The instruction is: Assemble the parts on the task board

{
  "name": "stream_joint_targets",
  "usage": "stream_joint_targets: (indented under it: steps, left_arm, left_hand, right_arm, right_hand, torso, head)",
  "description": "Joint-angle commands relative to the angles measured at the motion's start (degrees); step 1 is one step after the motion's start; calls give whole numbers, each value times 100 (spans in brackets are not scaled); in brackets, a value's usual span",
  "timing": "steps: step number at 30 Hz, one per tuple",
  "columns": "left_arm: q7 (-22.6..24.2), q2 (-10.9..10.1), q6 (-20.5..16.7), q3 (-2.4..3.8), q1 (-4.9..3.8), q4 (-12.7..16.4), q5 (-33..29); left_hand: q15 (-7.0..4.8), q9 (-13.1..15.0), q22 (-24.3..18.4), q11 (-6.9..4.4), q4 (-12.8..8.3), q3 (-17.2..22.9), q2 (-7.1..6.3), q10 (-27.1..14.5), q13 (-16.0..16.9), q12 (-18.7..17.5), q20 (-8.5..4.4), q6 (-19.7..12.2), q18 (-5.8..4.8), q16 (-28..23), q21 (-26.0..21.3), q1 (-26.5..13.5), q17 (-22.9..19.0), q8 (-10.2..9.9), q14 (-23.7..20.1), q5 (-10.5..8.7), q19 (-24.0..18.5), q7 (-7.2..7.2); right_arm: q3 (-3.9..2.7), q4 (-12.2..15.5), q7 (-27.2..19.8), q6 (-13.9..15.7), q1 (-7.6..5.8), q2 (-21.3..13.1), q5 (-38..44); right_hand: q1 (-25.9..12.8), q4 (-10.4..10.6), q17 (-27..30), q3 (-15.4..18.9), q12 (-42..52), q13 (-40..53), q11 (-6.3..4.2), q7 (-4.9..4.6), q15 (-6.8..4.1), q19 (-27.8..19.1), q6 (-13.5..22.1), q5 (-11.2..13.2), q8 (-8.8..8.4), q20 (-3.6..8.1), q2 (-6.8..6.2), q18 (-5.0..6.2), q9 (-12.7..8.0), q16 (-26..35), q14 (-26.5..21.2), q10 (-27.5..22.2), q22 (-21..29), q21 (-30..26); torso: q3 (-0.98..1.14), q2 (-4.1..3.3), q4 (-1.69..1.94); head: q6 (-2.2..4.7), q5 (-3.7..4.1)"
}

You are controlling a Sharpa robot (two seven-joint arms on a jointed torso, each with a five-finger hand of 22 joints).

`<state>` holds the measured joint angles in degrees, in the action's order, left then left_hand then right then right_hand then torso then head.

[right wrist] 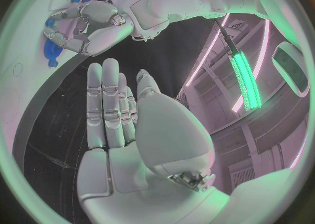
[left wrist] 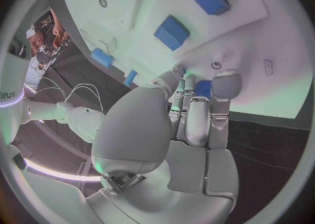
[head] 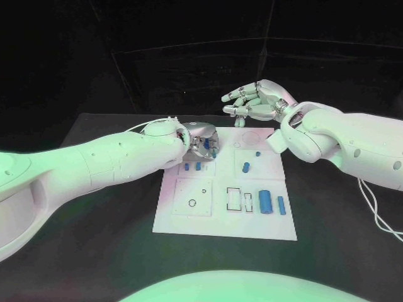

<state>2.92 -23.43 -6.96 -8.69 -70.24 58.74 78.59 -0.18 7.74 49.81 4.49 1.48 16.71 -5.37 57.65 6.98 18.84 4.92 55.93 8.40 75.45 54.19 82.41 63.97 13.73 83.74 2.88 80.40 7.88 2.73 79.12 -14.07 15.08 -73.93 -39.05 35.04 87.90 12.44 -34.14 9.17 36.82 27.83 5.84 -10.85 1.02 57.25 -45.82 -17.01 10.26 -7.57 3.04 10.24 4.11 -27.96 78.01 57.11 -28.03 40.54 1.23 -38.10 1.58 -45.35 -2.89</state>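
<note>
The left hand (head: 194, 139) is bent down over the far left corner of the task board (head: 221, 221), its fingers curled together around a small blue part (left wrist: 203, 88). In the left wrist view that part peeks out between the fingertips (left wrist: 226, 83), mostly covered by them, so its shape is hard to make out; whether it touches the board cannot be told. Two blue blocks (left wrist: 172, 31) lie on the board just beyond the fingers. The right hand (head: 258, 100) hangs above the board's far edge, holding nothing, fingers loosely spread. Further along the board, toward the robot, a rounded blue piece (head: 246, 167) sits near the middle, and two blue pieces (head: 267, 201) lie side by side near the right edge. The board rests on the black counter (head: 102, 251).
</note>
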Motion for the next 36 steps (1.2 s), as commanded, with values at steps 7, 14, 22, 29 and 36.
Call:
stream_joint_targets:
  steps: [7, 14, 22, 29, 36]
  left_arm:
    - [-213, 20, 179, -24, 39, -34, 55]
    - [-246, 19, 176, -24, 39, -85, 55]
    - [-120, -54, -62, -20, 41, 31, -19]
    - [-36, -231, -245, 88, 42, 279, -95]
    - [-45, -559, -390, 424, 61, 622, -280]
  left_hand:
    - [-100, 1, 342, -85, -88, 305, 222, 422, -23, 11, -43, 331, -122, 60, 327, 100, 5, 18, 93, -14, 103, -52]
    - [-117, -18, 420, -101, -145, 446, 213, 566, -74, -66, -68, 457, -134, 62, 396, 55, -29, -13, 100, -15, 96, -59]
    - [-121, -37, 484, -105, -175, 519, 187, 630, -112, -137, -76, 503, -142, 68, 449, -4, -44, -56, 105, -16, 90, -58]
    - [-119, -49, 549, -100, -182, 536, 152, 657, -132, -177, -76, 520, -153, 71, 506, -59, -53, -83, 110, -16, 98, -53]
    - [-116, -58, 562, -95, -185, 548, 131, 668, -146, -205, -76, 524, -154, 73, 517, -94, -59, -105, 113, -16, 97, -46]
  right_arm:
    - [-4, -3, -63, -17, -10, 16, -20]
    - [-4, -14, -67, -26, -9, 27, -20]
    - [-4, -1, -70, -23, 2, 13, -20]
    - [-4, -11, -73, -28, 6, 11, -20]
    - [-4, -61, -69, -22, 12, -3, -20]
  right_hand:
    - [5, -13, -5, -8, 27, -8, -9, 2, 26, 21, 11, -27, 16, -3, 53, 23, 7, 31, 32, -37, 8, -33]
    - [5, -13, -5, -8, 27, -8, -9, 2, 26, 21, 11, -27, 16, -3, 53, 23, 7, 31, 32, -37, 8, -33]
    - [5, -13, -5, -8, 27, -8, -9, 2, 26, 21, 11, -27, 16, -3, 53, 23, 7, 31, 32, -37, 8, -33]
    - [5, -13, -5, -8, 27, -8, -9, 2, 26, 21, 11, -27, 16, -3, 53, 23, 7, 31, 32, -37, 8, -33]
    - [5, -13, -5, -8, 27, -8, -9, 2, 26, 21, 11, -27, 16, -3, 53, 23, 7, 31, 32, -37, 8, -33]
  torso:
    - [-2, -1, 0]
    - [0, -1, -4]
    - [-7, -10, 9]
    - [0, 0, 4]
    - [-7, 1, 16]
  head:
    - [-3, 0]
    - [-8, 0]
    - [16, 21]
    - [2, 19]
    - [-4, 51]
